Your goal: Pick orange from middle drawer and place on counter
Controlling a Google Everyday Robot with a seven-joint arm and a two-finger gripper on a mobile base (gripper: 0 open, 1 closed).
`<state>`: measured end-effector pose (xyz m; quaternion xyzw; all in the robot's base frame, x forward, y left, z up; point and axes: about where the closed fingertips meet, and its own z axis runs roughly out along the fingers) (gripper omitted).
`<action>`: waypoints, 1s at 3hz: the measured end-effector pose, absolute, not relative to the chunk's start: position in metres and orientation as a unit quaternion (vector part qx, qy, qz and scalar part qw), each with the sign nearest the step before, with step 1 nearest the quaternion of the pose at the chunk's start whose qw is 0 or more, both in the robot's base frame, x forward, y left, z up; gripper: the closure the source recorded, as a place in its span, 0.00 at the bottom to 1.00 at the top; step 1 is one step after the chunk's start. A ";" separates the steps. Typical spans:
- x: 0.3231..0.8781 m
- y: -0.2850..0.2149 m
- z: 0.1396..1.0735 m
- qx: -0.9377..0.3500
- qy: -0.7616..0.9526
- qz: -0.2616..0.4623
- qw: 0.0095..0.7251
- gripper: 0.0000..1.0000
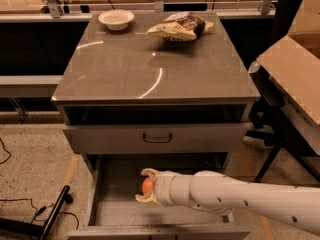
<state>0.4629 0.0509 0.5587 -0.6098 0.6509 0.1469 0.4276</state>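
The middle drawer stands pulled open below the cabinet, its grey floor showing. My white arm reaches in from the right, with my gripper over the drawer's middle. Its tan fingers are shut on the orange, one above and one below the fruit. Only the left part of the orange shows between them. The counter is the glossy grey-brown top of the cabinet, above and behind the gripper.
A white bowl and a tan and brown snack bag sit at the back of the counter. A closed drawer front with a dark handle overhangs the open drawer. A cardboard box stands right, a black pole lies left.
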 end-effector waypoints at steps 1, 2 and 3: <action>0.466 0.042 0.615 -0.611 0.641 0.147 0.441 1.00; 0.468 0.035 0.672 -0.613 0.630 0.145 0.454 1.00; 0.472 0.027 0.720 -0.610 0.620 0.145 0.471 1.00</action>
